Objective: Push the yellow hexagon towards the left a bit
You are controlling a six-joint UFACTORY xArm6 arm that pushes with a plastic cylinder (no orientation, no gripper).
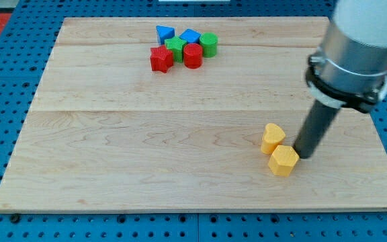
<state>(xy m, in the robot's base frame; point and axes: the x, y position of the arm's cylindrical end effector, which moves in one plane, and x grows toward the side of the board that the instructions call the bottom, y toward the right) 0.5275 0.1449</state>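
The yellow hexagon [283, 160] lies on the wooden board [146, 148] at the view's lower right. A yellow heart-shaped block [271, 138] sits just above and left of it, touching or nearly touching. My tip [305, 155] is right beside the hexagon's right side, at or very close to contact. The dark rod rises up and to the right into the arm's grey body [358, 47].
A cluster of blocks sits near the view's top centre: a red star [160, 59], a red cylinder [192, 56], a green block [175, 46], a green cylinder [208, 44], a blue triangle [164, 33] and a blue block [190, 35].
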